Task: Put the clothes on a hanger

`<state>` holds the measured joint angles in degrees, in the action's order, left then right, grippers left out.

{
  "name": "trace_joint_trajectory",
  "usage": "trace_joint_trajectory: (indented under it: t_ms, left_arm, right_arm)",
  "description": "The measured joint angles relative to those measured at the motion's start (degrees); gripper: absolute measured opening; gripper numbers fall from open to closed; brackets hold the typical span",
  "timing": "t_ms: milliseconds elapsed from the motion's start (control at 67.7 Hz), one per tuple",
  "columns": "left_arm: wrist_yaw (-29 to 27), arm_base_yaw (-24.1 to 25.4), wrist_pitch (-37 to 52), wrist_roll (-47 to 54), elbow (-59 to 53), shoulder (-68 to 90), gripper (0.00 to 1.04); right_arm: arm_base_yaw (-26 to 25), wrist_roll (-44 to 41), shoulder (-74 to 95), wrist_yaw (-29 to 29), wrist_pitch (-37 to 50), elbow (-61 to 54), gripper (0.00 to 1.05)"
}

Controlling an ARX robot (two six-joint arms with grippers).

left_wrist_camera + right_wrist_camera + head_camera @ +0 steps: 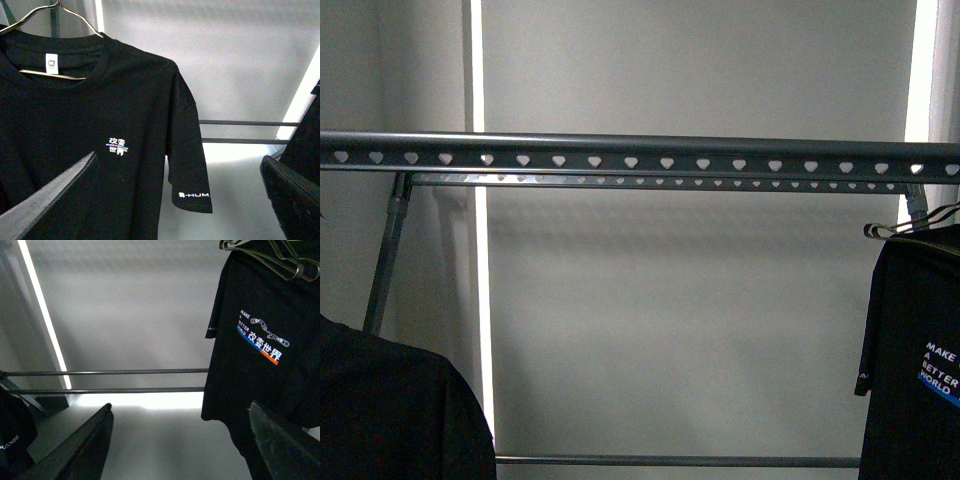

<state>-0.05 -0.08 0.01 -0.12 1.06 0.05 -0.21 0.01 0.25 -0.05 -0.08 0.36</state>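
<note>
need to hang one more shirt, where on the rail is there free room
The rail is bare from the left through the middle, with open space under it down to the low bar. Crowded at the right end: wire hangers and the right tee. The left tee sits low, below the rail.

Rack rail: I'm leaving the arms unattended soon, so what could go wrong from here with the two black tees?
1. The printed T-shirt hangs under the heart-holed rail's right side among bunched wire hangers; a nudge could tangle them.
2. The left tool, open and empty, sits close to the second T-shirt on its brass-coloured hanger; closing there might snag cloth or pull it down.
</note>
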Motion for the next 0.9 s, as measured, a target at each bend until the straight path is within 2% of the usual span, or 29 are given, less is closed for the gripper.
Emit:
trace_joint_trajectory:
  t_ms: [44, 355, 384, 428, 458, 561, 680, 901]
  left_arm:
    - [0.0, 0.0, 0.0, 0.0, 0.0, 0.0, 0.98]
    - [0.1, 0.0, 0.0, 0.0, 0.0, 0.0, 0.98]
    - [2.8, 1.1, -0.9, 0.2, 0.3, 0.8, 0.98]
    - [10.5, 2.6, -1.4, 0.0, 1.0, 3.9, 0.98]
    - [11.2, 2.6, -0.2, -0.5, 1.6, 7.7, 0.98]
    - [5.6, 0.3, 6.8, -4.5, 5.4, 20.6, 0.98]
    - [-1.4, -1.7, 15.8, -14.4, 15.3, 37.8, 0.98]
    - [-5.6, -2.1, 15.7, -35.1, 34.3, 64.3, 0.98]
  right_arm:
    - [0.0, 0.0, 0.0, 0.0, 0.0, 0.0, 0.99]
    - [0.0, 0.0, 0.0, 0.0, 0.0, 0.0, 0.97]
    - [0.0, 0.0, 0.0, 0.0, 0.0, 0.0, 0.97]
    - [0.0, 0.0, 0.0, 0.0, 0.0, 0.0, 0.97]
    - [0.0, 0.0, 0.0, -0.1, 0.0, 0.0, 0.97]
    - [0.0, 0.0, 0.0, 0.0, 0.0, 0.0, 0.97]
    - [0.0, 0.0, 0.0, 0.0, 0.0, 0.0, 0.97]
    - [0.0, 0.0, 0.0, 0.0, 0.0, 0.0, 0.97]
